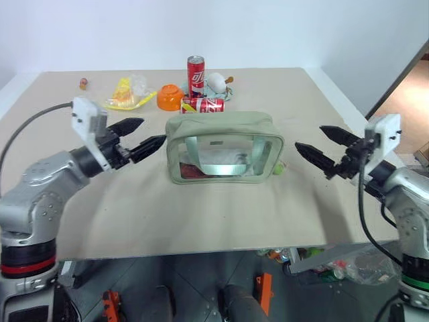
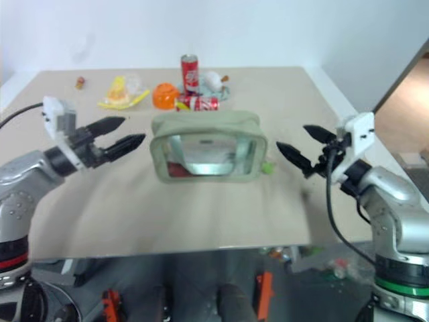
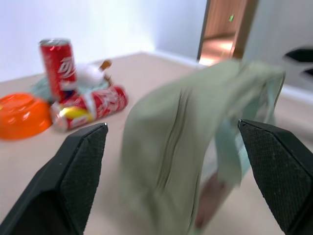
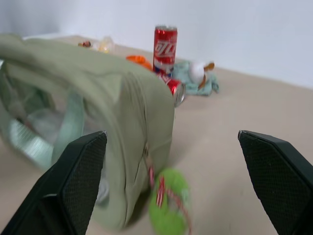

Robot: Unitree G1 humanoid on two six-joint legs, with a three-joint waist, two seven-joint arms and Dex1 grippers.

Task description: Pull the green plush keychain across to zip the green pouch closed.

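Green pouch looks zipped, green plush keychain hangs at its right end; my left gripper & right gripper both spread wide, holding nothing.

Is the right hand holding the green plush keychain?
No. The right hand is open, apart from the keychain hanging at the pouch's end.

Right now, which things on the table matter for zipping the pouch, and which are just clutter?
Job:
- pale sage-green fabric pouch with clear window
- lime-green fuzzy keychain

Clutter:
- upright red soda can
- red soda can lying down
- orange plastic bowl
- yellow snack bag
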